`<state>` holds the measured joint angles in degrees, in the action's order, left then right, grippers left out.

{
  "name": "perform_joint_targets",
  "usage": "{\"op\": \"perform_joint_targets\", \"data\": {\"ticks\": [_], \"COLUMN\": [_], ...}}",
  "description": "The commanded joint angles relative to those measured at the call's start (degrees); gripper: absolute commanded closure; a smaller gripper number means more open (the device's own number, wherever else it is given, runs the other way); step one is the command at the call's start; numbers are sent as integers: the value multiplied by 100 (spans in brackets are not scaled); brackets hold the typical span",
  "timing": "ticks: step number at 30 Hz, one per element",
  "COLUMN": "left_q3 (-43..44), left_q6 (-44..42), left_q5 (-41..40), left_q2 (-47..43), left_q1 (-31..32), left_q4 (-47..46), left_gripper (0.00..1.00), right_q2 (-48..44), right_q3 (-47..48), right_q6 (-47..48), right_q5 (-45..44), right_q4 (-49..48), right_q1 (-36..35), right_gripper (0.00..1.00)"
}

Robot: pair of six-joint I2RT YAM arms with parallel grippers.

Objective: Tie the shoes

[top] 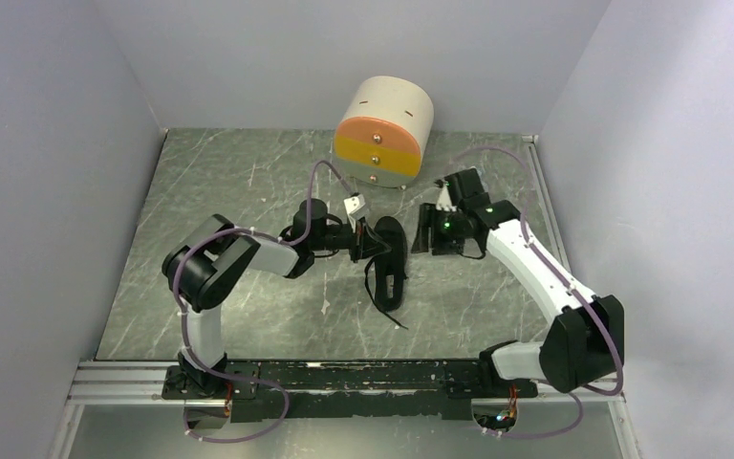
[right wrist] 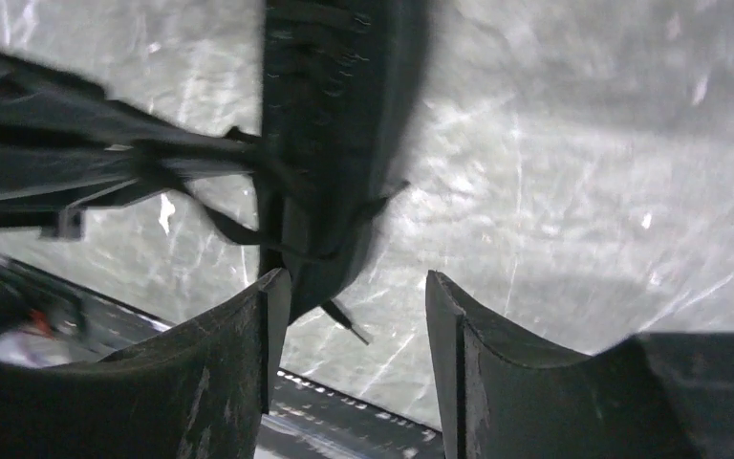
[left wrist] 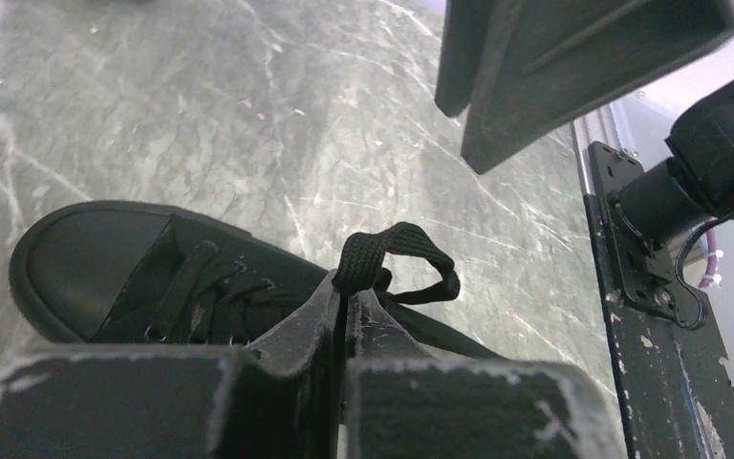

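A small black lace-up shoe [top: 392,256] lies in the middle of the marble table, and the left wrist view shows its toe cap [left wrist: 86,251]. My left gripper [top: 363,239] is at the shoe's left side, shut on a loop of black lace [left wrist: 397,260] that stands up from between its fingertips. My right gripper [top: 427,232] hovers just right of the shoe, open, with nothing between its fingers [right wrist: 248,344]. In the right wrist view the shoe [right wrist: 339,143] lies beyond the jaws. A loose lace end [top: 387,311] trails toward the near edge.
A round cream drawer box [top: 385,134] with orange and yellow fronts stands at the back, behind the shoe. Grey walls close in the table on the left, right and back. A black rail [top: 344,378] with the arm bases runs along the near edge.
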<state>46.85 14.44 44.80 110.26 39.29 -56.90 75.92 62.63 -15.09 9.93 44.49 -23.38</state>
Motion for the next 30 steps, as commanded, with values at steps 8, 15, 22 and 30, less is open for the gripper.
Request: {"op": "perform_joint_targets", "data": {"ticks": [8,15,22,30], "left_q3": [0,-102,-135,-137], "left_q6": [353,1004,995,948], "left_q5": [-1030,-842,-997,-1149], "left_q2": [-512,-373,-375,-439], "left_q1": [44,56,211,343], "left_q4": [1072,468,469,612], "left_gripper": [95,95,95,95], "right_q2": [598,978,730,648], "right_q3": [-1354,-1631,-2530,-3014], "right_q6": [-4603,-5937,-6842,-7191], "right_q5": [1047,699,584,439], "right_q4": [-1244,-1986,-2331,-2939], "right_q1": [994,500,496,494], "right_gripper": [43,44,51,60]}}
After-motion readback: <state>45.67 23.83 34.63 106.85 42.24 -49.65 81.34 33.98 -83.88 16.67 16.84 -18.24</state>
